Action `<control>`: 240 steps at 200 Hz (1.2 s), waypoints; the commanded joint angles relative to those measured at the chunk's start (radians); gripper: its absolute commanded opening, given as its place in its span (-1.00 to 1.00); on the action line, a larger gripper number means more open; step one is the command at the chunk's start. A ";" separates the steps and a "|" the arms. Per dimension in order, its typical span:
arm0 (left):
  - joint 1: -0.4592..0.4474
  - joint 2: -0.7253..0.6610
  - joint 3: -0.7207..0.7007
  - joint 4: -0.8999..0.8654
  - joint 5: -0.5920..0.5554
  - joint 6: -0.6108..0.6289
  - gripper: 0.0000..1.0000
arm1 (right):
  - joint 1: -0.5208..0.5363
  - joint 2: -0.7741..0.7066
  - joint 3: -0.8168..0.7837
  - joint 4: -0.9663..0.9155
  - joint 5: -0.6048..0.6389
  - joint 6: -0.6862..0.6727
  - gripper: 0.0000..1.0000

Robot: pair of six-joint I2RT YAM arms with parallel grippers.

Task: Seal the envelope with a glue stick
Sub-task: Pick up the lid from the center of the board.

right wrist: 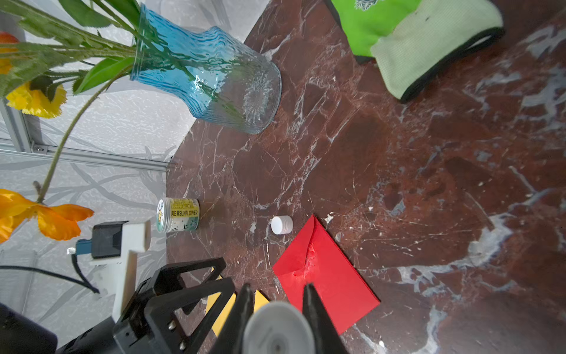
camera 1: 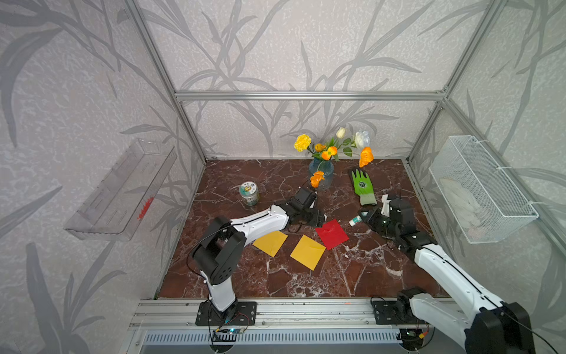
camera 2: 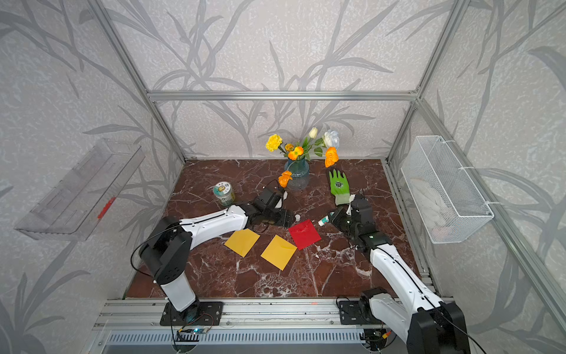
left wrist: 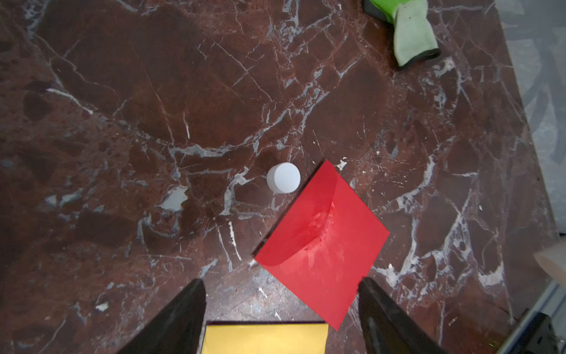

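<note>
Glue stick (right wrist: 277, 329) blurred, yellow envelope (left wrist: 265, 338) cropped

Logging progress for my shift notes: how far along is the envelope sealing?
Done: the white cap is off, standing on the table beside the red envelope. In hand: the right end effector grips the glue stick; the left end effector is open, empty. Left: gluing and pressing the flap, which lies folded over, smeared near its tip; whether it is stuck is unclear.

Marble table (camera 1: 275, 275) w/ red envelope (camera 1: 331, 234), cap (left wrist: 283, 177), jar (camera 1: 248, 193), glove (camera 1: 363, 185), vase (camera 1: 321, 174).
</note>
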 commanded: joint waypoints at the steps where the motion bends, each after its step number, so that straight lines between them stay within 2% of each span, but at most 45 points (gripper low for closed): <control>1: -0.003 0.071 0.071 -0.056 -0.087 0.023 0.56 | -0.015 -0.034 -0.027 -0.023 0.009 0.007 -1.00; 35: -0.023 0.197 0.208 -0.131 -0.140 0.040 0.52 | -0.030 -0.061 -0.054 -0.023 -0.007 0.015 -1.00; 82: -0.042 0.303 0.326 -0.173 -0.137 0.055 0.40 | -0.039 -0.090 -0.076 -0.036 -0.013 0.015 -1.00; 159: -0.063 0.372 0.381 -0.187 -0.155 0.054 0.17 | -0.044 -0.093 -0.102 -0.016 -0.029 0.021 -1.00; 194: -0.064 0.391 0.407 -0.189 -0.158 0.057 -0.06 | -0.044 -0.094 -0.110 -0.016 -0.034 0.022 -1.00; 240: -0.064 0.413 0.440 -0.210 -0.174 0.082 -0.07 | -0.044 -0.087 -0.118 -0.002 -0.044 0.024 -1.00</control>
